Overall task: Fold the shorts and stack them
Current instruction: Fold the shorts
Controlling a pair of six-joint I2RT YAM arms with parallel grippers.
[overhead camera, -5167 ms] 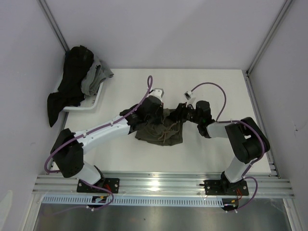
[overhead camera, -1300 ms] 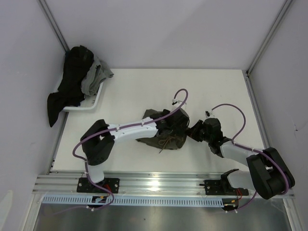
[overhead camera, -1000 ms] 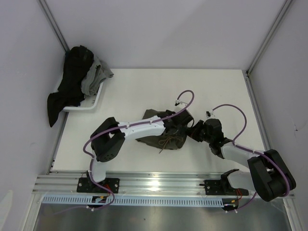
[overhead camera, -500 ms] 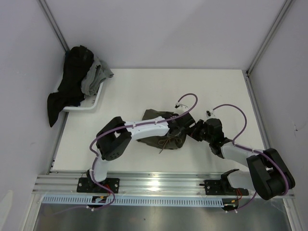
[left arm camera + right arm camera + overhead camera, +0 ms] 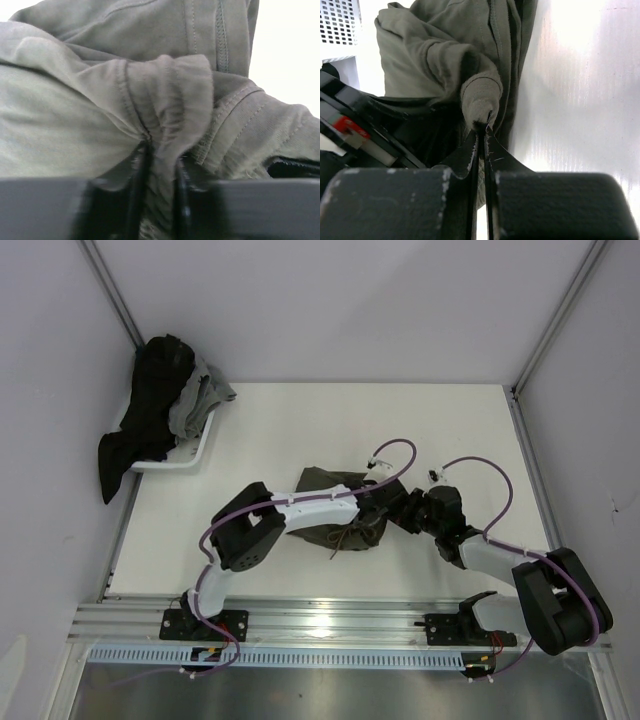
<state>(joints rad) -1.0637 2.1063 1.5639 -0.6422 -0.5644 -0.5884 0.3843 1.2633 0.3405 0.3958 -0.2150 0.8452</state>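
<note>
The left gripper [image 5: 160,167] and right gripper [image 5: 481,131] each pinch a bit of the shorts [image 5: 333,518] tight, so I think they should lift together, slowly.

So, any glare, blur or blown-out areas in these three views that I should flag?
Left wrist: the shorts are sharp, the left gripper is a dark blur along the bottom, the table is blown out white at upper right. Right wrist: glare washes the table at right; the right gripper is soft up close. Top external: even light, one bright reflection on the metal rail.
</note>
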